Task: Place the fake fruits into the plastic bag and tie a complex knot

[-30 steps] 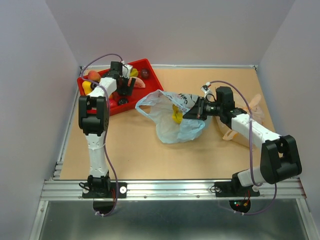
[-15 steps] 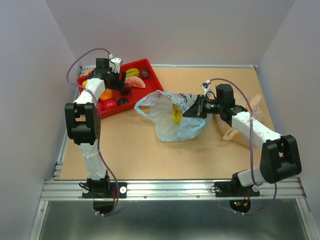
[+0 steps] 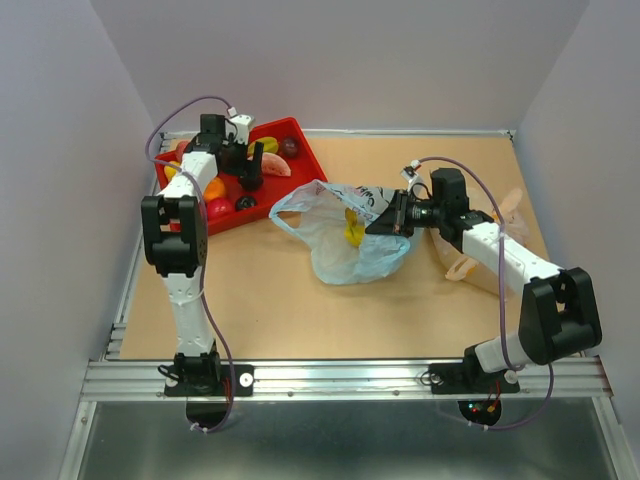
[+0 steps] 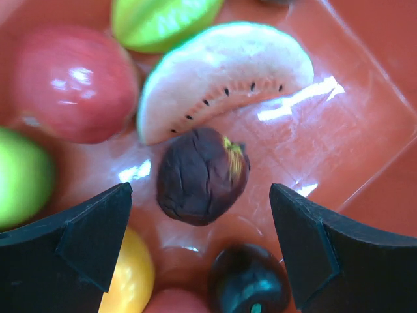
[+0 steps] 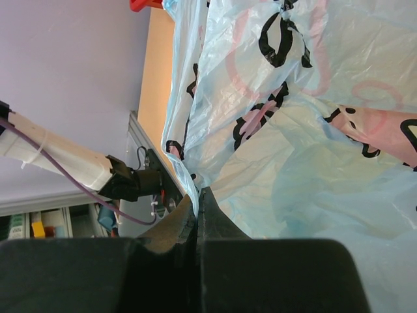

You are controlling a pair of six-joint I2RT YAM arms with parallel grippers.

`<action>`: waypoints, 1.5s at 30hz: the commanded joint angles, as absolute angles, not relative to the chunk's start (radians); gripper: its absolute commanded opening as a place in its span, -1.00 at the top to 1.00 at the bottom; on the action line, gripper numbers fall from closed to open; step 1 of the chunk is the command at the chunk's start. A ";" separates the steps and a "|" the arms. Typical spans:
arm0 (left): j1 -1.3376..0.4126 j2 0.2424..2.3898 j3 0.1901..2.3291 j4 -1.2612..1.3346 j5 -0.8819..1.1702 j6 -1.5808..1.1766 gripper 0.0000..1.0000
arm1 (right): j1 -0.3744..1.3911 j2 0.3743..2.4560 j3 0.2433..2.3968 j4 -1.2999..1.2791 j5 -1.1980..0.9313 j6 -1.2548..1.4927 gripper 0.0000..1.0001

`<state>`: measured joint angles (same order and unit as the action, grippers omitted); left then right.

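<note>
Over the red tray [image 3: 306, 152] at the back left, my left gripper [image 3: 246, 166] hangs open above the fake fruits. In the left wrist view a wrinkled dark plum [image 4: 202, 176] lies just ahead of the open gripper [image 4: 202, 257], and a glossy dark plum [image 4: 251, 280] lies between the fingers, untouched. Around them lie a pink melon slice [image 4: 228, 72], a red fruit [image 4: 71, 85] and a starfruit [image 4: 163, 19]. The light-blue plastic bag [image 3: 345, 245] lies mid-table with a yellow fruit [image 3: 352, 228] inside. My right gripper [image 5: 197, 195] is shut on the bag's edge [image 5: 189, 176]. No knot is in view.
A pale orange-beige bag [image 3: 478, 255] lies under and beside the right arm at the table's right. The tray stands against the left wall. Walls close the table on the left, the back and the right.
The left arm swung left over the tray, then came back right to the dark plums. The right arm and the bag have not moved.
</note>
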<state>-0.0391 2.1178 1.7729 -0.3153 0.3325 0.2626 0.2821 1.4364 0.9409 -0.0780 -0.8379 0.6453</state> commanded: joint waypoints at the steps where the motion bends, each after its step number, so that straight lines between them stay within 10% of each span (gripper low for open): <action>1: -0.048 2.147 1.821 -0.364 0.344 0.242 -0.97 | 0.278 1.450 1.005 -0.064 -0.845 0.623 0.99; 18: -0.066 2.243 1.848 -0.296 0.354 0.325 -0.97 | 0.276 1.465 1.008 -0.066 -0.845 0.620 0.99; 31: -0.061 2.050 1.772 -0.296 0.487 0.342 0.42 | 0.278 1.447 1.023 -0.074 -0.851 0.607 0.99; 45: -0.225 1.548 1.341 -0.204 0.816 0.348 0.49 | 0.278 1.454 1.114 -0.069 -0.888 0.650 0.99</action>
<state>-0.1257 1.5295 1.4132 -0.2050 0.7399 0.3264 0.2817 1.4639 1.0225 -0.0933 -0.8600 0.6399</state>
